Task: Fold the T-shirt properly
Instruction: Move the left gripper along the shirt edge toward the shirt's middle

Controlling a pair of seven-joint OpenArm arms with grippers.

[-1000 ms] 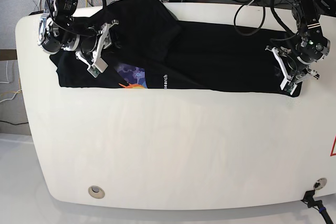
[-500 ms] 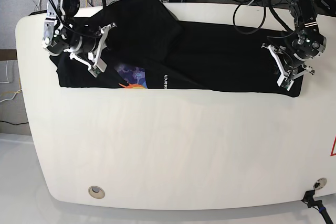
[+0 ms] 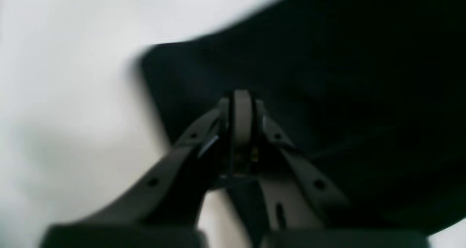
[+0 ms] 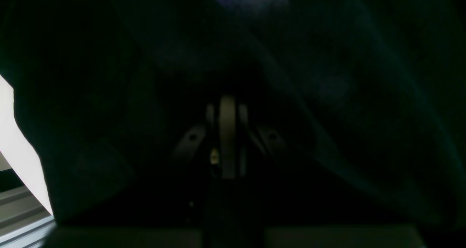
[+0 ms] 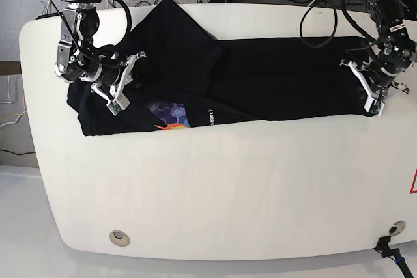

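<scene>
The black T-shirt (image 5: 273, 86) lies stretched in a long band across the far half of the white table (image 5: 215, 187), with one flap thrown back at the far left. Its orange and purple print (image 5: 172, 116) with white lettering peeks out at the front edge. My right gripper (image 5: 117, 99) is shut on the T-shirt's left end; in the right wrist view its closed fingers (image 4: 228, 113) are buried in dark cloth (image 4: 327, 95). My left gripper (image 5: 376, 101) is shut but empty just above the right end, fingertips (image 3: 240, 102) together over the cloth (image 3: 364, 95) near its corner.
Black cables (image 5: 319, 4) hang over the table's far edge behind both arms. A round metal grommet (image 5: 118, 237) sits at the near left corner, and another fitting (image 5: 394, 229) at the near right. Bare white tabletop (image 3: 72, 58) lies beside the shirt's right end.
Both arms shifted: the left gripper went right and back, the right gripper came forward. The shirt moved too, its left end sliding nearer and its right end staying about where it was.
</scene>
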